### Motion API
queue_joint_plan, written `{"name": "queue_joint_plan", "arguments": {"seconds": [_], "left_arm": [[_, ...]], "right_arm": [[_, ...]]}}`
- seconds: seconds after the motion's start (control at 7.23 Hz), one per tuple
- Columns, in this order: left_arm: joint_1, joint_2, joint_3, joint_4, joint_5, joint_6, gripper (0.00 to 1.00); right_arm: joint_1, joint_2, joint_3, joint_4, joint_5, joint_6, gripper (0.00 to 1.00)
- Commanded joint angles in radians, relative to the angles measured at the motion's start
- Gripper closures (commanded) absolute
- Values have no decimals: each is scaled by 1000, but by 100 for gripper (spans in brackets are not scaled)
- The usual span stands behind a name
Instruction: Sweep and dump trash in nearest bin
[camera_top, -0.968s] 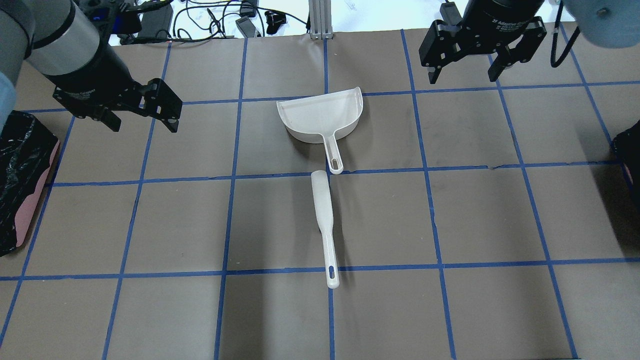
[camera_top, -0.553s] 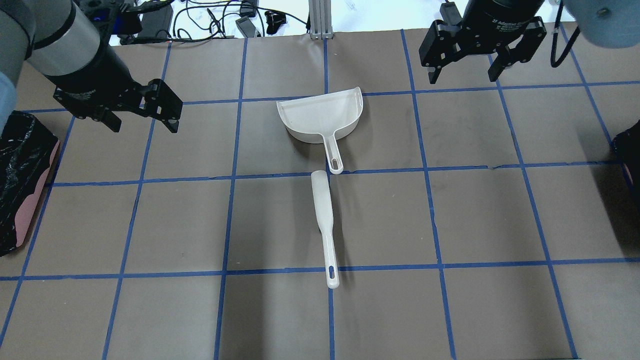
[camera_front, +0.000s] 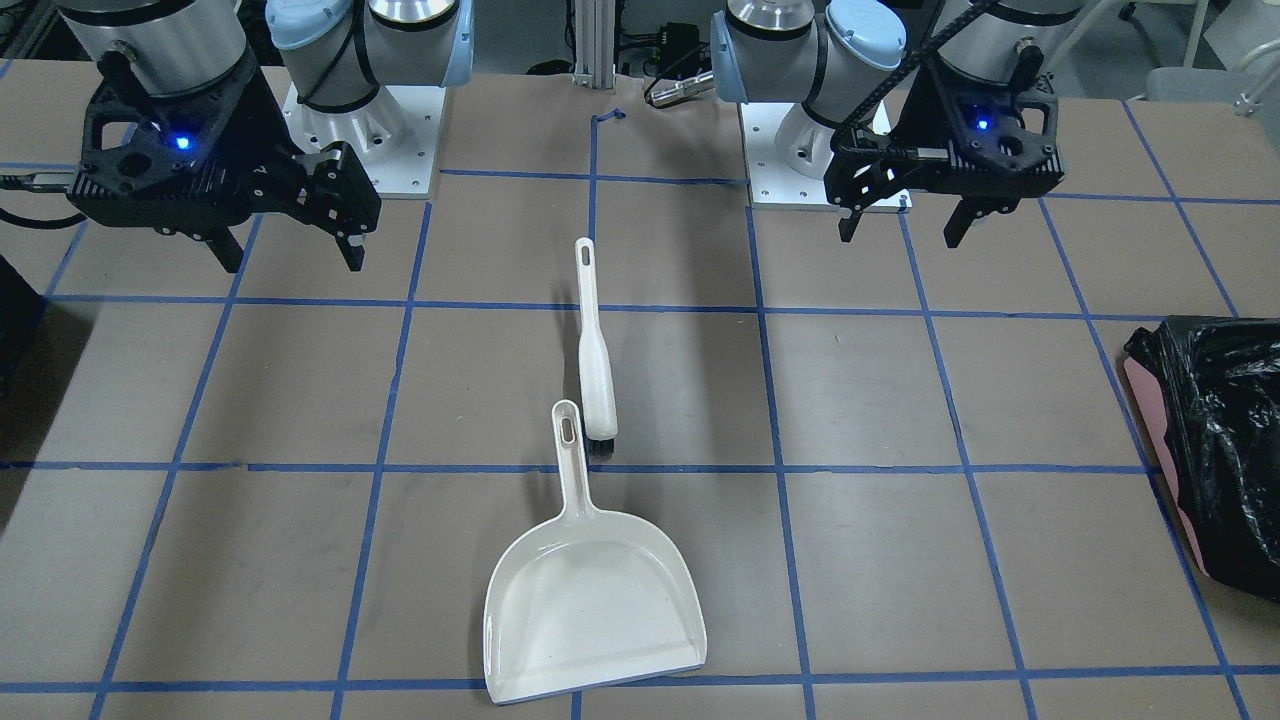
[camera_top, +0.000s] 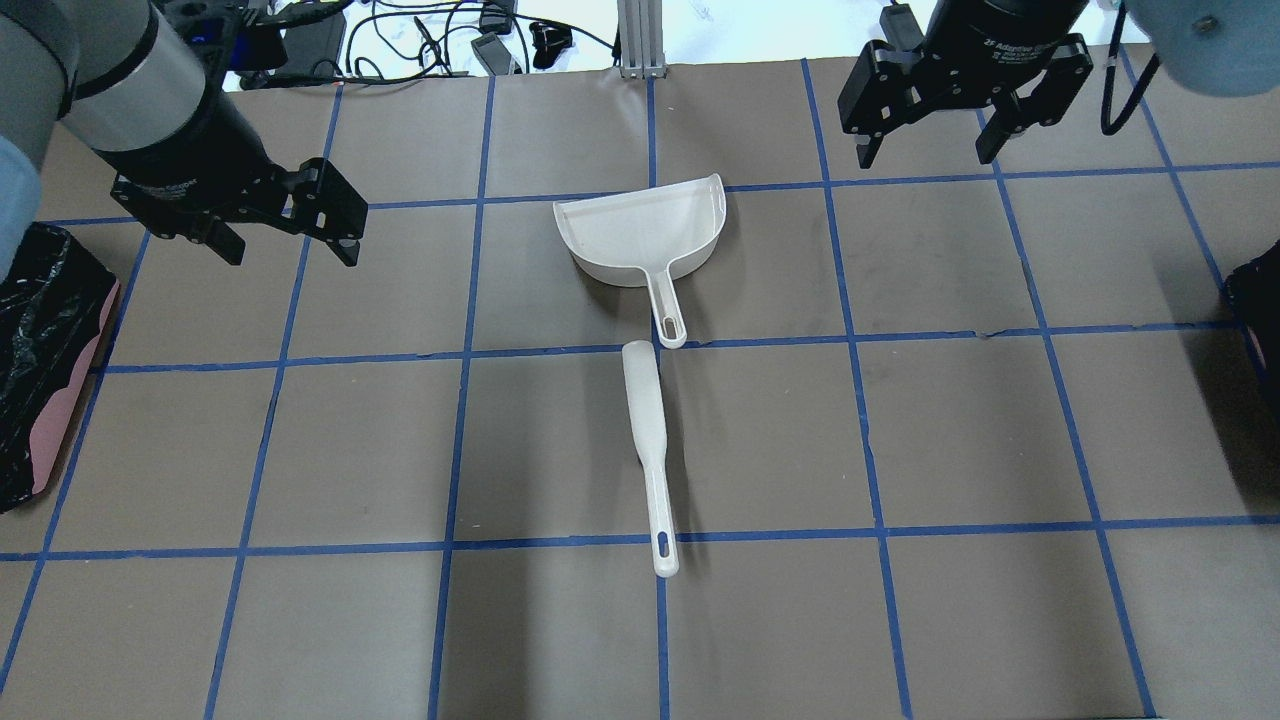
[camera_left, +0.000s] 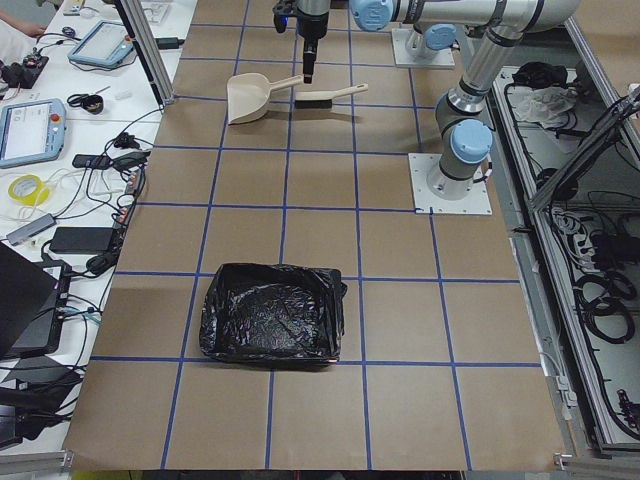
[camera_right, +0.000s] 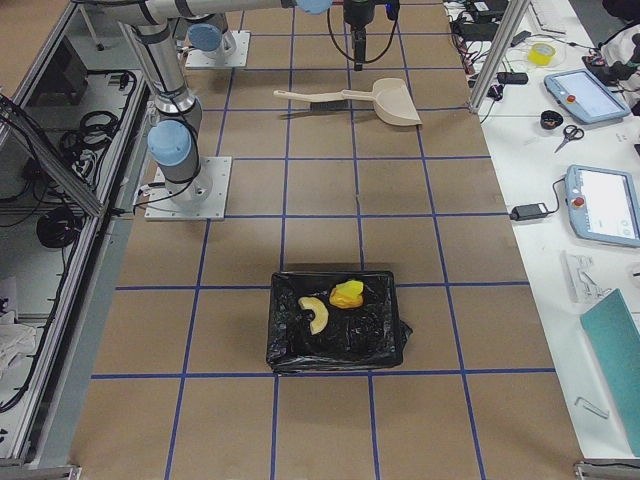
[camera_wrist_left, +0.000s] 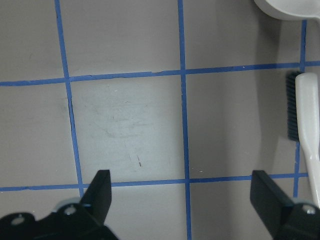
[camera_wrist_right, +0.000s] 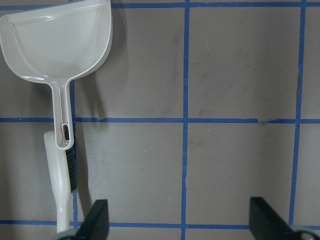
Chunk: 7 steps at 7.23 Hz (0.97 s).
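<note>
A yellow wedge (camera_right: 347, 293) and a pale yellow curved slice (camera_right: 314, 314) lie inside the dark, black-lined bin (camera_right: 290, 352) at my right end of the table. That bin shows only as a dark sliver in the overhead view (camera_top: 1262, 320). The brown lump is not in view. My left gripper (camera_top: 288, 250) is open and empty, hovering over bare table at the far left. My right gripper (camera_top: 923, 155) is open and empty, hovering at the far right. In both wrist views only table lies between the fingers.
A white dustpan (camera_top: 640, 235) lies mid-table with its handle toward me. A white brush (camera_top: 647, 440) lies just in front of the handle. A pink bin with a black bag (camera_top: 40, 370) stands at the left edge. Cables lie beyond the far edge.
My left gripper has not moved. The right gripper, dustpan and brush have not moved.
</note>
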<state>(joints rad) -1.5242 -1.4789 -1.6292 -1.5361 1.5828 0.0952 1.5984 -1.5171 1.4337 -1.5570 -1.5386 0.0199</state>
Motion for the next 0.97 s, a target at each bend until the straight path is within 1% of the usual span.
{"name": "queue_joint_plan", "arguments": {"seconds": [0.0, 0.83], "left_arm": [[-2, 0, 0, 1, -4, -2, 0], [-2, 15, -1, -12, 0, -2, 0]], "right_arm": [[0, 0, -1, 0, 0, 0, 0], [0, 0, -1, 0, 0, 0, 0]]}}
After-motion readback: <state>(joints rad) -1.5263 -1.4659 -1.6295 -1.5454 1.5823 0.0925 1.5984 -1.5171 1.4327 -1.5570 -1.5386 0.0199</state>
